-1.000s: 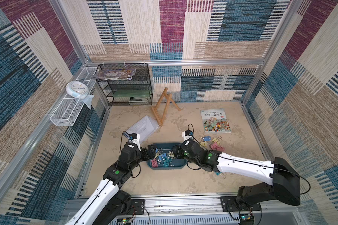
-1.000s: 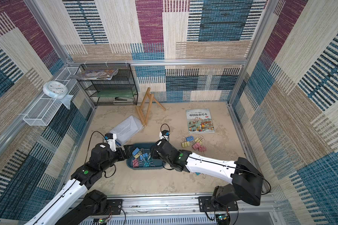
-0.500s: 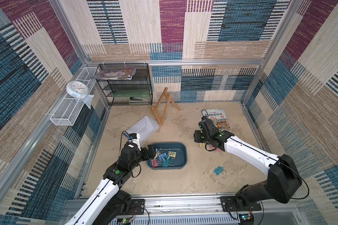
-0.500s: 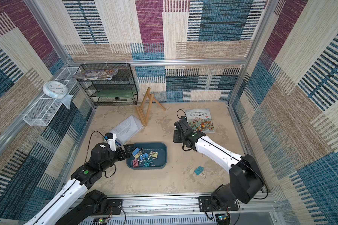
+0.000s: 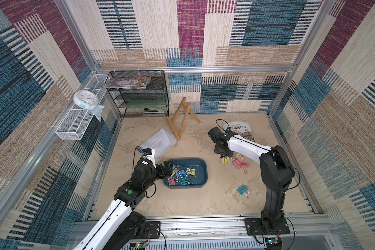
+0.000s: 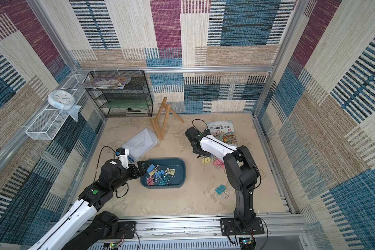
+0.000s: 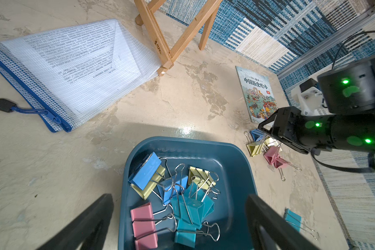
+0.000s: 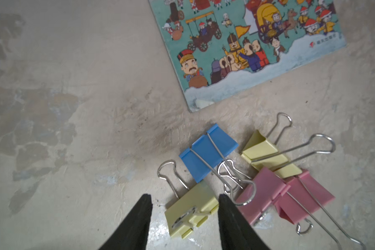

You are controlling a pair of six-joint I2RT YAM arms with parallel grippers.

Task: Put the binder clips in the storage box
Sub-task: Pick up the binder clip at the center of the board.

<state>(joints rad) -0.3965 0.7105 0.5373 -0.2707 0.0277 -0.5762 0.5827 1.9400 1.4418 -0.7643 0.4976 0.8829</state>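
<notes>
Back from the storage box [image 5: 200, 175], right claw [image 8: 184, 197] is hovering half-open, empty, over a yellow binder clip [image 8: 191, 213], needing descent and closing; left claw [image 7: 179, 197] is gaping, empty.

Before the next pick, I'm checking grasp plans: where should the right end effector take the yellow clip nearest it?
Its folded body, from straight above: the yellow clip lies flat on the table, its wire handle low and hard to pinch, and the open right end effector frames the body.

Top views look steeply down from high up front. Wrist cams sit close, both catching the picture book [image 7: 258, 95] and loose binder clips [image 8: 208, 151].
</notes>
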